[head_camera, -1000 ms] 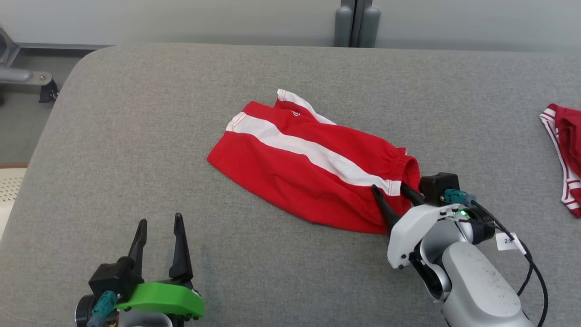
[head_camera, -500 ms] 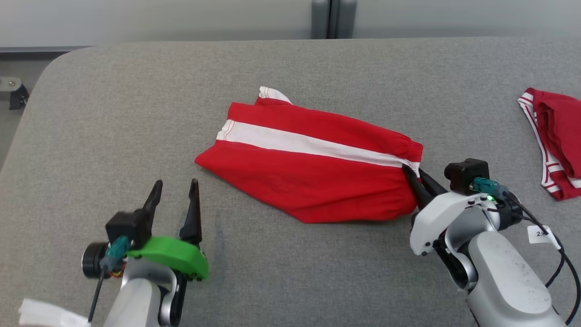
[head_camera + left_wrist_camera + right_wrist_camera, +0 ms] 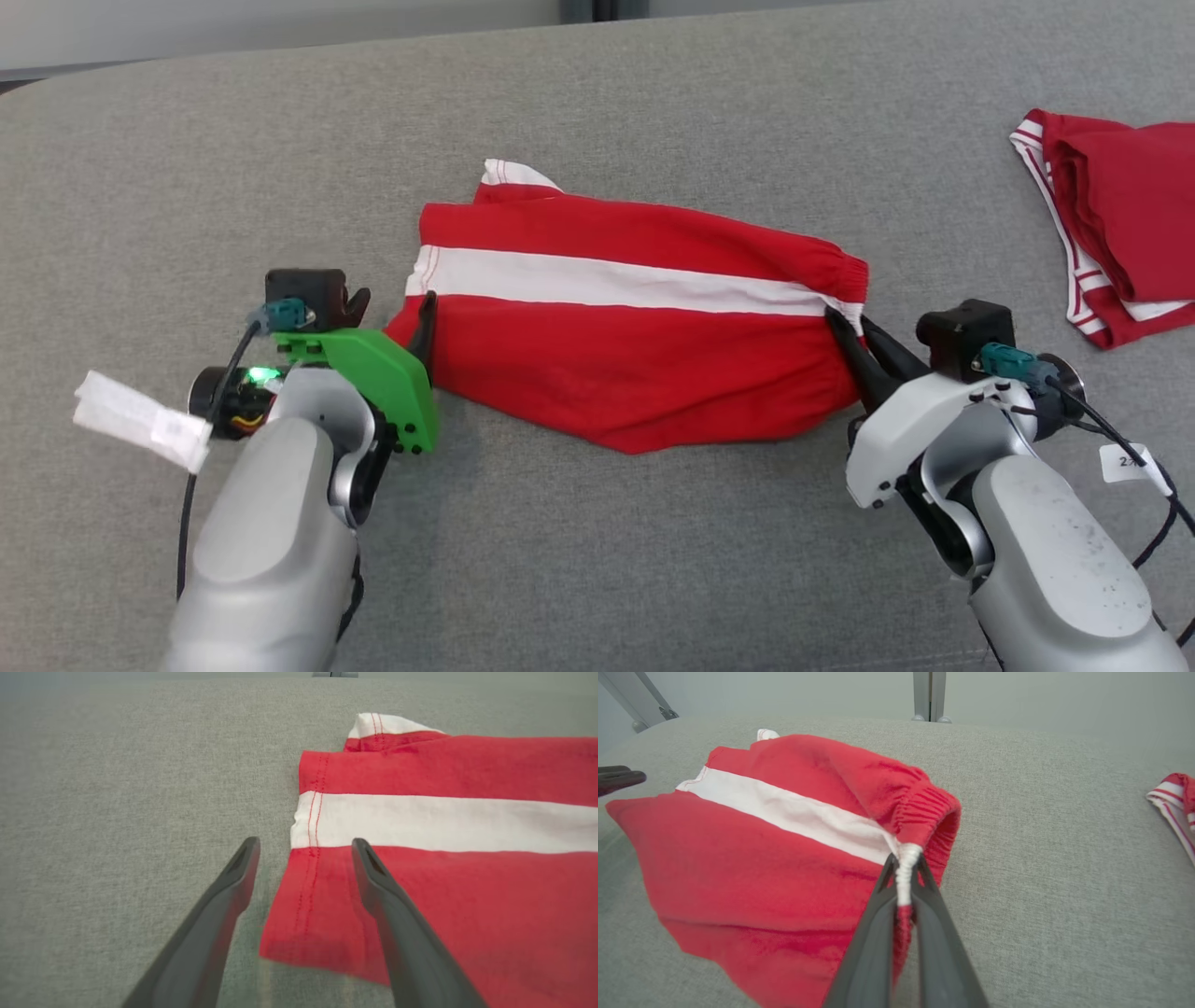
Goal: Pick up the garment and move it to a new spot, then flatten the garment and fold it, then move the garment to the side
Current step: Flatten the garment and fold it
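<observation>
The garment (image 3: 635, 327) is a pair of red shorts with a white side stripe, lying across the middle of the grey cushioned surface (image 3: 597, 103). My right gripper (image 3: 845, 329) is shut on the elastic waistband at the garment's right end; in the right wrist view the white stripe end is pinched between the fingers (image 3: 903, 868), with the garment (image 3: 752, 858) spreading away to the left. My left gripper (image 3: 392, 313) is open at the garment's left hem. In the left wrist view its gripper (image 3: 303, 845) straddles the hem corner of the garment (image 3: 444, 821), one finger over the red cloth.
A second red garment with striped trim (image 3: 1111, 224) lies at the surface's right side, also showing at the right edge as red cloth (image 3: 1174, 798). The surface's far edge meets a pale wall with a grey post (image 3: 929, 695). Open grey surface lies in front of both arms.
The head camera has tilted down. My right gripper has shut on the waistband and drawn the garment straighter. My left gripper has moved forward and right to the hem.
</observation>
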### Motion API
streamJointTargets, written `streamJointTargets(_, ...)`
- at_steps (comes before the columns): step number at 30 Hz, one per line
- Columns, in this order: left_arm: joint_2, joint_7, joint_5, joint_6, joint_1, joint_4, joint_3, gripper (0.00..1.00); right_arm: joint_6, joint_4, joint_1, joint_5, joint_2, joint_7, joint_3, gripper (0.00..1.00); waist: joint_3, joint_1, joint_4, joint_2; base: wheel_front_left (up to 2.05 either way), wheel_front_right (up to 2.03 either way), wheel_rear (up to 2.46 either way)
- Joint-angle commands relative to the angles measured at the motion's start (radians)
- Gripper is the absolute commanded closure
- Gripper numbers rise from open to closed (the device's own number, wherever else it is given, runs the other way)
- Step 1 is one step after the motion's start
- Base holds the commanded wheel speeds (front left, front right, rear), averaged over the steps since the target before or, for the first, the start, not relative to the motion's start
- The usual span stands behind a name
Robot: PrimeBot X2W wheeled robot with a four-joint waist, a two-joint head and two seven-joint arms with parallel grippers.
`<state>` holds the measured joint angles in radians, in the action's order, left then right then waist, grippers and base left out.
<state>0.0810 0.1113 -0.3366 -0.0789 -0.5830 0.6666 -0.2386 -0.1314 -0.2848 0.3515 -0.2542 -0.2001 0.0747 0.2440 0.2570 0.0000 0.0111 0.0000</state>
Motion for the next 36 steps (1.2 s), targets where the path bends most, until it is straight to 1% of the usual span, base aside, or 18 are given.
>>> streamJointTargets(1, 0.005, 0.022, -0.005, -0.005, -0.04, 0.025, -0.006, 0.0, 0.002, 0.006, 0.013, -0.011, 0.003, -0.008, 0.01, 1.0, 0.035, 0.0, -0.035, 0.0, 0.0, 0.0, 0.0)
streamJointTargets(5, 0.014, 0.066, 0.0, -0.006, -0.114, 0.088, -0.014, 0.0, 0.002, 0.011, 0.028, -0.009, 0.01, -0.018, 0.035, 1.0, 0.057, 0.0, -0.054, 0.0, 0.0, 0.0, 0.0)
streamJointTargets(12, 0.017, 0.115, -0.004, 0.018, -0.188, 0.166, -0.017, 0.0, 0.002, 0.016, 0.04, -0.008, 0.016, -0.035, 0.061, 1.0, 0.075, 0.0, -0.076, 0.0, 0.0, 0.0, 0.0)
streamJointTargets(18, 0.009, 0.131, -0.014, 0.007, -0.196, 0.185, -0.036, 0.0, 0.002, 0.017, 0.03, -0.007, 0.022, -0.05, 0.071, 1.0, 0.075, 0.0, -0.082, 0.0, 0.0, 0.0, 0.0)
streamJointTargets(19, 0.007, 0.131, -0.014, 0.008, -0.195, 0.185, -0.037, 0.04, 0.002, 0.016, 0.027, -0.007, 0.022, -0.051, 0.071, 1.0, 0.074, 0.0, -0.082, 0.0, 0.0, 0.0, 0.0)
streamJointTargets(21, 0.005, 0.12, -0.016, 0.011, -0.194, 0.178, -0.037, 0.27, 0.002, 0.015, 0.021, -0.008, 0.024, -0.055, 0.071, 1.0, 0.072, 0.0, -0.08, 0.0, 0.0, 0.0, 0.0)
streamJointTargets(22, 0.004, 0.116, -0.019, 0.013, -0.192, 0.174, -0.037, 0.33, 0.002, 0.013, 0.019, -0.009, 0.025, -0.056, 0.07, 1.0, 0.07, 0.0, -0.079, 0.0, 0.0, 0.0, 0.0)
streamJointTargets(24, 0.004, 0.11, -0.021, 0.017, -0.188, 0.167, -0.038, 0.35, 0.002, 0.012, 0.015, -0.009, 0.027, -0.059, 0.07, 1.0, 0.067, 0.0, -0.077, 0.0, 0.0, 0.0, 0.0)
streamJointTargets(25, 0.004, 0.109, -0.022, 0.018, -0.186, 0.165, -0.039, 0.4, 0.002, 0.011, 0.012, -0.009, 0.028, -0.06, 0.07, 1.0, 0.066, 0.0, -0.076, 0.0, 0.0, 0.0, 0.0)
streamJointTargets(26, 0.003, 0.107, -0.024, 0.018, -0.183, 0.161, -0.039, 0.4, 0.002, 0.011, 0.009, -0.009, 0.028, -0.059, 0.069, 1.0, 0.064, 0.0, -0.075, 0.0, 0.0, 0.0, 0.0)
streamJointTargets(27, 0.003, 0.107, -0.026, 0.019, -0.18, 0.158, -0.04, 0.4, 0.002, 0.01, 0.006, -0.008, 0.029, -0.059, 0.069, 1.0, 0.062, 0.0, -0.074, 0.0, 0.0, 0.0, 0.0)
streamJointTargets(29, 0.006, 0.106, -0.029, 0.021, -0.173, 0.152, -0.04, 0.33, 0.002, 0.009, 0.003, -0.009, 0.031, -0.06, 0.069, 1.0, 0.059, 0.0, -0.071, 0.0, 0.0, 0.0, 0.0)
streamJointTargets(30, 0.006, 0.106, -0.03, 0.021, -0.168, 0.149, -0.041, 0.31, 0.002, 0.009, 0.003, -0.009, 0.032, -0.06, 0.069, 1.0, 0.057, 0.0, -0.069, 0.0, 0.0, 0.0, 0.0)
streamJointTargets(31, 0.006, 0.105, -0.032, 0.021, -0.165, 0.146, -0.041, 0.33, 0.002, 0.009, 0.002, -0.008, 0.033, -0.06, 0.069, 1.0, 0.056, 0.0, -0.068, 0.0, 0.0, 0.0, 0.0)
streamJointTargets(32, 0.006, 0.106, -0.037, 0.018, -0.162, 0.141, -0.04, 0.38, 0.002, 0.009, 0.001, -0.008, 0.034, -0.059, 0.07, 1.0, 0.054, 0.0, -0.067, 0.0, 0.0, 0.0, 0.0)
streamJointTargets(33, 0.005, 0.108, -0.041, 0.014, -0.159, 0.138, -0.041, 0.46, 0.002, 0.009, 0.0, -0.008, 0.035, -0.059, 0.069, 1.0, 0.053, 0.0, -0.066, 0.0, 0.0, 0.0, 0.0)
streamJointTargets(34, 0.004, 0.112, -0.045, 0.012, -0.155, 0.135, -0.042, 0.53, 0.002, 0.008, -0.002, -0.008, 0.035, -0.058, 0.069, 1.0, 0.051, 0.0, -0.064, 0.0, 0.0, 0.0, 0.0)
streamJointTargets(36, 0.003, 0.115, -0.05, 0.011, -0.147, 0.13, -0.045, 0.63, 0.002, 0.007, -0.004, -0.01, 0.035, -0.059, 0.07, 1.0, 0.049, 0.0, -0.063, 0.0, 0.0, 0.0, 0.0)
